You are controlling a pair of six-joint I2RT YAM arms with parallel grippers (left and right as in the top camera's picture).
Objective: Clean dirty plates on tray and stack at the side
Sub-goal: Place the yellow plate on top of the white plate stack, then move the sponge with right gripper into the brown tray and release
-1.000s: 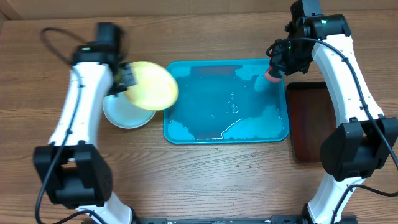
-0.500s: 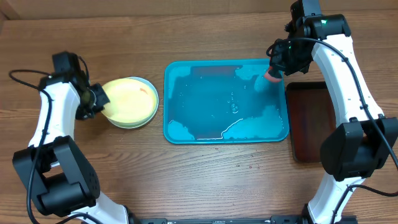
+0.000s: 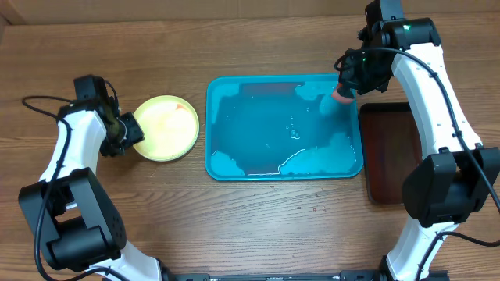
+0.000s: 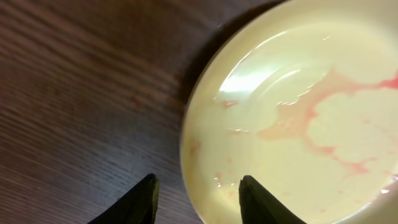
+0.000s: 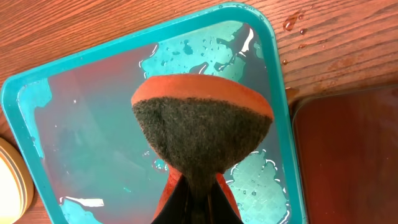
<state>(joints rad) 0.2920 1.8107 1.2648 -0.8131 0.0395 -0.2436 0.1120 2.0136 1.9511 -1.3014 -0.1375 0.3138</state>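
Left of the tray (image 3: 208,117) on the bench (image 3: 273,218), the plates (image 3: 166,127) sit stacked, the left hand (image 4: 198,190) part open by their rim holding nothing, the right hand (image 5: 193,202) pinching a sponge (image 5: 202,134); stacking looks done, so back away gently

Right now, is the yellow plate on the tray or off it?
Off. The yellow plate lies flat left of the tray, bare table between them; the overhead view shows no plate in the tray.
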